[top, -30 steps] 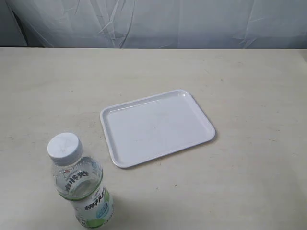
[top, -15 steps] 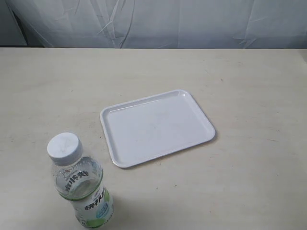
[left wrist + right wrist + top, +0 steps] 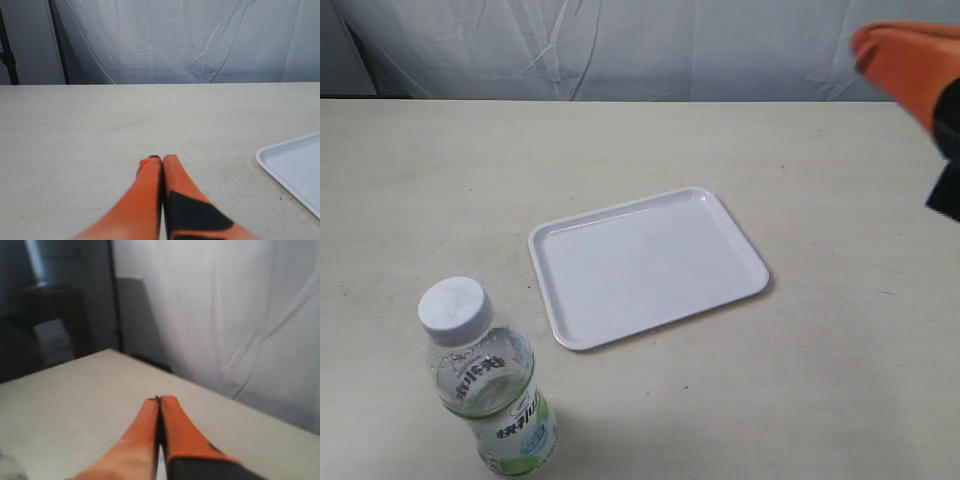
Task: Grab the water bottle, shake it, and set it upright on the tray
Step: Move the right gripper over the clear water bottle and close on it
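The water bottle [image 3: 488, 385] stands upright at the near left of the table, clear, with a white cap and a white-and-green label. The white tray [image 3: 646, 264] lies flat in the middle with nothing on it; one corner of this tray [image 3: 295, 167] shows in the left wrist view. My right gripper [image 3: 865, 45] comes in blurred at the top right of the exterior view, far from bottle and tray; its orange fingers are pressed shut on nothing [image 3: 159, 400]. My left gripper [image 3: 159, 159] is shut too, well above bare tabletop, and does not show in the exterior view.
A pale wrinkled curtain [image 3: 640, 45] hangs behind the table's far edge. Dark stands and furniture [image 3: 50, 325] lie beyond the table in the right wrist view. Bare beige tabletop [image 3: 840, 350] surrounds the tray.
My right gripper has come into the exterior view at the top right, where no arm showed before. The bottle and the tray have not moved.
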